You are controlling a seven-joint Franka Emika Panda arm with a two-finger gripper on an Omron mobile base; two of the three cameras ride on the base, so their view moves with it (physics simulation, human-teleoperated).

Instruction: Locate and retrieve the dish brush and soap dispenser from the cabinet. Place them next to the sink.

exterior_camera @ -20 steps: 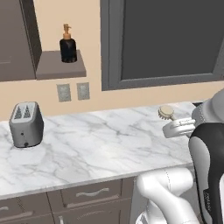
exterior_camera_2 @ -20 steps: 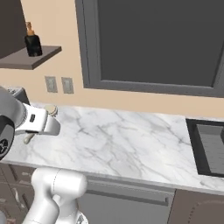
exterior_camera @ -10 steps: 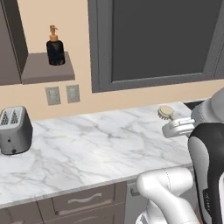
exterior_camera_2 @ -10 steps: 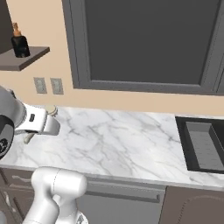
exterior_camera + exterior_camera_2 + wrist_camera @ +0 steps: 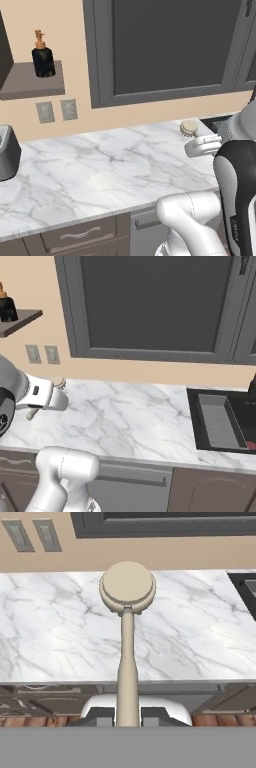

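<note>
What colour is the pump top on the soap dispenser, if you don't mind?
Orange-copper, above the black soap dispenser on the shelf; the left base view shows it best.

Dish brush held in the claw above the marble bench

The claw (image 5: 128, 716) was clamped on the pale handle of the dish brush (image 5: 127, 612), which ran from 6 o'clock straight up toward 12, its round tan head at centre over the white marble bench (image 5: 50, 632). Two wall outlets (image 5: 34, 534) sat on the beige wall at 11 o'clock, a dark window frame (image 5: 165, 524) ran along 12 to 1, and a corner of the sink (image 5: 246, 589) showed at 2 o'clock. Grey-brown drawer fronts (image 5: 45, 699) lay below the bench edge.
</note>
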